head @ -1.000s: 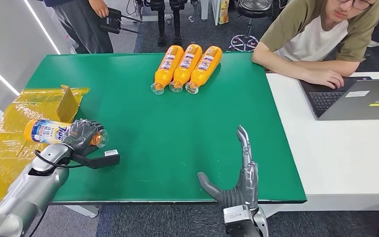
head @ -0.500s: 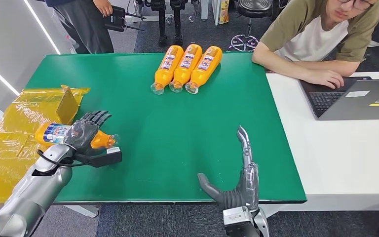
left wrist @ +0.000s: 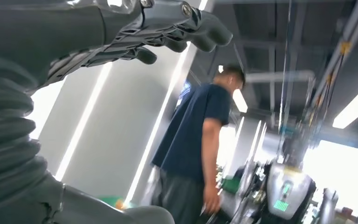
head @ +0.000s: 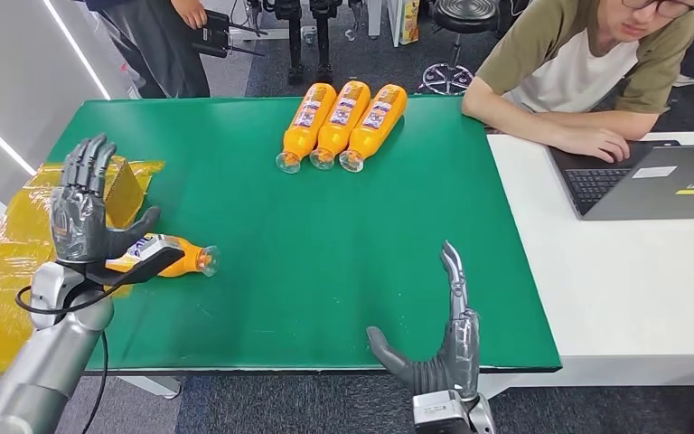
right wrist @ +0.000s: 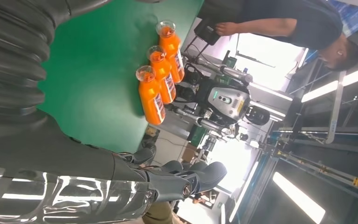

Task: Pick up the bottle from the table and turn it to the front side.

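Released since a second ago: bottle is now lying on its side on the green surface near its left edge, cap pointing right, no longer in the grip. Left robot hand is rising clear of it, fingers spread upward and holding nothing, thumb hanging just above the bottle's base. Label patch is facing up, so I'm judging the turn as done and the hand as backing off. Right robot hand is sitting unchanged at the near edge, fingers apart, empty. Three more orange bottles are lying side by side at the far edge, close together. Yellow wrapped box is crowding the left hand's side. Seated person's arm is resting by a laptop.
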Controlling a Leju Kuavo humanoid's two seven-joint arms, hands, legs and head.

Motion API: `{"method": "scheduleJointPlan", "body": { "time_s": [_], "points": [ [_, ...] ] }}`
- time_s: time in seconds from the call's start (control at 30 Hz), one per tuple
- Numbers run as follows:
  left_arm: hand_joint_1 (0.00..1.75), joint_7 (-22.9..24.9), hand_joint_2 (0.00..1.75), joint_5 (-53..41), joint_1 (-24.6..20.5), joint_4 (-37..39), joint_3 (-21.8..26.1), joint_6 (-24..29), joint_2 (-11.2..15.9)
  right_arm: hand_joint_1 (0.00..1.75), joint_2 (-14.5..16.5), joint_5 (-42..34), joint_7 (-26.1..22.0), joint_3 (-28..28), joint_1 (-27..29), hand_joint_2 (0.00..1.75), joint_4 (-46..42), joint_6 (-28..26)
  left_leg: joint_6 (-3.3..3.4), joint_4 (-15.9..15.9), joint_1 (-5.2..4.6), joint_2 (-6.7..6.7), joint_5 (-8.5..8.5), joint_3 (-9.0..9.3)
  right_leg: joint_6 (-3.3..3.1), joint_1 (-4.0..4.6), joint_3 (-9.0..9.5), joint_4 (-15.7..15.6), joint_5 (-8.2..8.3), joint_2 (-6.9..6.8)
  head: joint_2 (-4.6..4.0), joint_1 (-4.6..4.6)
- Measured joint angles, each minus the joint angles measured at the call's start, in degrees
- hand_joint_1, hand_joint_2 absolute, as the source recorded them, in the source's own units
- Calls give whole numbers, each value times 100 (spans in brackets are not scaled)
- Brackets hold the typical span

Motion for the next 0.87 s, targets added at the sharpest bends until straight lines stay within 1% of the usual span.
{"method": "scheduleJointPlan", "body": {
  "time_s": [0.1,0.27,0.37,0.47,0.57,0.67,0.77,0.87],
  "points": [
    [0,-393,175,892,310,-933,278,-123,-147,0,0,-16,10,-4,21,175,-1,-17,1,0,0,-3,-1,-1,2,0,1,-2,-1,-2,0,1],
    [0,-484,175,1671,770,-2207,359,-455,-484,0,0,-107,-17,-7,24,175,2,-20,4,0,-1,-4,-3,-1,4,-1,4,-5,-2,-5,0,1],
    [0,-603,175,2656,1122,-2847,259,-833,-825,0,0,-167,-45,-7,24,175,13,-37,7,0,-4,-4,-5,0,6,-3,6,-7,-3,-5,0,0],
    [0,-653,175,3454,1587,-3353,11,-1055,-1312,0,0,-218,-63,-8,24,175,19,-103,12,1,-5,-4,-8,-1,9,-4,8,-10,-5,-6,0,0],
    [0,-549,175,3994,2022,-3631,-309,-1275,-1793,0,0,-178,15,-8,49,175,13,-212,20,1,-6,-7,-14,-3,15,-4,10,-13,-9,-10,0,1],
    [0,-482,175,4406,2374,-3736,-480,-1499,-2114,0,-2,19,166,-7,142,175,-29,-330,24,1,-6,-5,-23,-3,18,-4,11,-14,-11,-11,0,0],
    [0,-399,175,4145,2711,-3814,-531,-1465,-2298,0,-28,209,277,-8,237,175,-114,-430,23,1,-4,-5,-25,-2,20,-4,10,-13,-15,-10,0,0],
    [0,-373,175,3889,2954,-3933,-538,-1439,-2376,0,-85,233,313,-12,283,175,-171,-489,22,0,-3,-5,-25,-2,18,-3,9,-13,-19,-10,0,1]
  ]
}}
